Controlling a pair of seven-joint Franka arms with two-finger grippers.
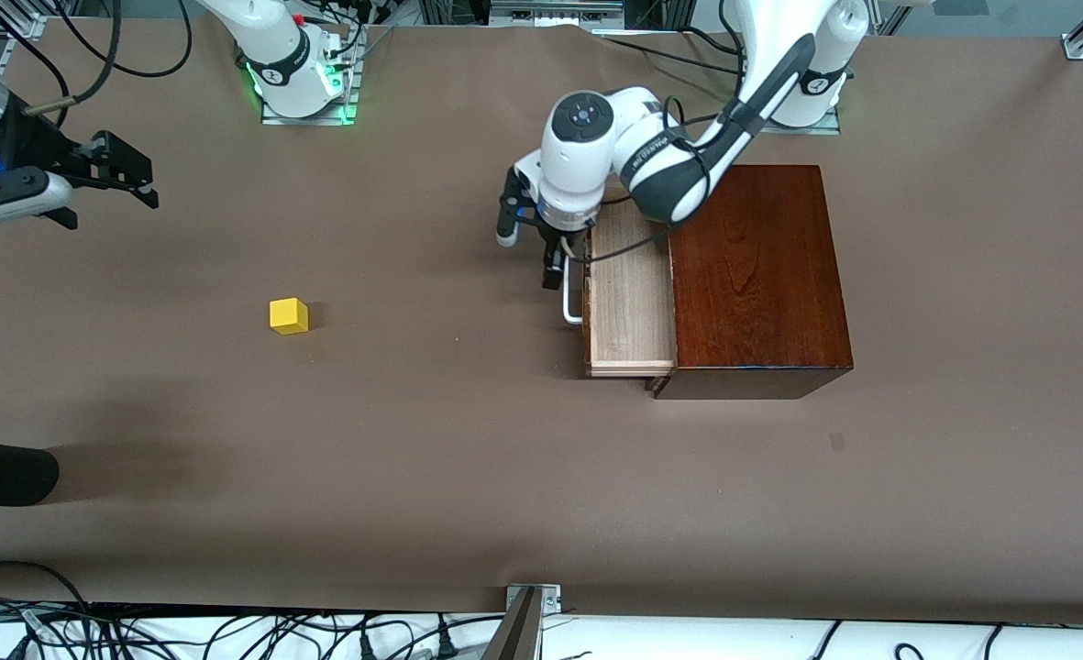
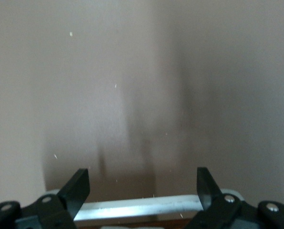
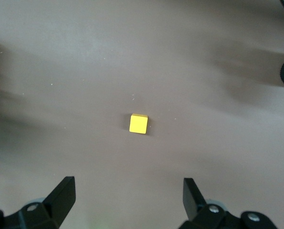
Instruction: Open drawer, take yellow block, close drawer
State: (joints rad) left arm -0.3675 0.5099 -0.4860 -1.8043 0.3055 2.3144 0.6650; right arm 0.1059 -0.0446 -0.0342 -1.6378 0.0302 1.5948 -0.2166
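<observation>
Front view: the drawer stands pulled out of the dark wooden box at centre right of the frame, its pale tray bare. The left claw sits at the white bar handle. The yellow block lies on the desk at centre left, well apart from the drawer. The right claw hangs at upper left, waiting.

Left wrist view: fingers spread apart, straddling the handle without clamping it. Judgement: to shut the drawer, push squarely on the front, along the slide.

Right wrist view: claw parted, the block centred in the frame, though not beneath the claw. The drawer is absent here.
</observation>
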